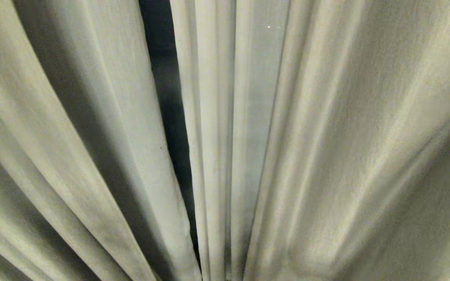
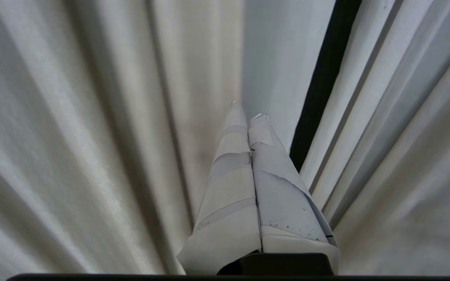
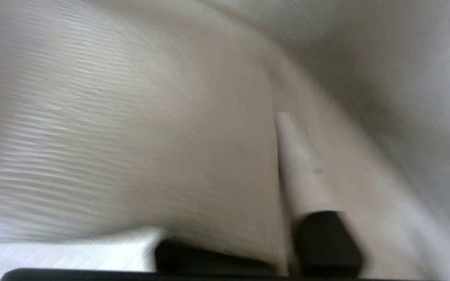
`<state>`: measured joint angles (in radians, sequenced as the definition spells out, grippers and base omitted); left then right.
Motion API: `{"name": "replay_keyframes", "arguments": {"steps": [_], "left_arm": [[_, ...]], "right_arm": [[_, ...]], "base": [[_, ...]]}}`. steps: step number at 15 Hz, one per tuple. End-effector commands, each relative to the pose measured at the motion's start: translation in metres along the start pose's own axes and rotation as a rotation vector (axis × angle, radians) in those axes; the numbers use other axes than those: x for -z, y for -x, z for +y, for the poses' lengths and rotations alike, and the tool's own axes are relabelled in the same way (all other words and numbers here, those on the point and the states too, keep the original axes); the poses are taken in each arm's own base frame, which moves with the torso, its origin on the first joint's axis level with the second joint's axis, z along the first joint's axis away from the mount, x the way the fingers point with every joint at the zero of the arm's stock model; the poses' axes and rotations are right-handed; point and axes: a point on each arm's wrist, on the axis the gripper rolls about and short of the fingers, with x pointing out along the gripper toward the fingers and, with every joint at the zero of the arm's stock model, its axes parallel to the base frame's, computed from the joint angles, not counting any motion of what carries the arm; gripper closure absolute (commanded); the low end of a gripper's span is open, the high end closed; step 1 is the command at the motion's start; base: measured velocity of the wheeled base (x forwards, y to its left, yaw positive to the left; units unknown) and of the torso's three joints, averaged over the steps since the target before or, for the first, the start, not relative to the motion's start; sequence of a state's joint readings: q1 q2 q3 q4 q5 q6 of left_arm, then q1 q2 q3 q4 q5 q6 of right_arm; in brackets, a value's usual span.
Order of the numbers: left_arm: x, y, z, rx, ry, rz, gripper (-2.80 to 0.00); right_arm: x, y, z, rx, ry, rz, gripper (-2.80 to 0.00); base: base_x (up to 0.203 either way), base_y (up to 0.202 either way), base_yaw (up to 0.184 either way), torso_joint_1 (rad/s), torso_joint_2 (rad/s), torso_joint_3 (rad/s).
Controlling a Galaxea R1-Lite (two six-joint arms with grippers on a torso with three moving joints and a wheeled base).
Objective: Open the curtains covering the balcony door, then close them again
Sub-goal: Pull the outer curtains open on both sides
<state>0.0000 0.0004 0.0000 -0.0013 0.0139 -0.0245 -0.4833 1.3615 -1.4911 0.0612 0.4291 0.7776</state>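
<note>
The two cream curtains hang almost together, pleated from top to bottom: the left panel [image 1: 92,136] and the right panel [image 1: 326,136]. Between their hemmed edges a narrow dark strip of the balcony door [image 1: 168,97] shows; the rest of the door is hidden. Neither arm is in the head view. My left gripper [image 2: 248,111], wrapped in white tape, is shut and holds nothing; it points at the left panel [image 2: 92,117] just beside the dark gap [image 2: 326,78]. My right gripper [image 3: 272,121] is pressed into a fold of curtain [image 3: 150,136], which drapes over much of it.
Curtain fabric fills all three views at close range. The only opening is the slim dark gap between the panels.
</note>
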Motion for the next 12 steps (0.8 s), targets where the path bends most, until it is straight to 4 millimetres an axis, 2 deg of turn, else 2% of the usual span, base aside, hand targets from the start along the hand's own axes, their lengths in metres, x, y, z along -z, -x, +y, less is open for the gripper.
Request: {"name": "replay_keyframes", "arguments": {"steps": [1,6,10,12], "left_arm": [[0.0,0.0,0.0,-0.001,0.0,-0.001,0.0],[0.0,0.0,0.0,-0.001,0.0,-0.001,0.0],[0.0,0.0,0.0,-0.001,0.0,-0.001,0.0],[0.0,0.0,0.0,0.0,0.0,-0.001,0.0]], "right_arm": [[0.002,0.011,0.008,-0.027,0.004,-0.008,-2.8],[0.007,0.023,0.011,-0.028,0.019,-0.009,-2.8],[0.031,0.049,0.011,-0.038,0.106,0.039,-2.8],[0.05,0.061,0.006,-0.039,0.168,0.083,-2.8]], "base": [[0.0,0.0,0.0,0.0,0.0,0.0],[0.0,0.0,0.0,0.0,0.0,0.0],[0.0,0.0,0.0,0.0,0.0,0.0],[0.0,0.0,0.0,0.0,0.0,0.0]]}}
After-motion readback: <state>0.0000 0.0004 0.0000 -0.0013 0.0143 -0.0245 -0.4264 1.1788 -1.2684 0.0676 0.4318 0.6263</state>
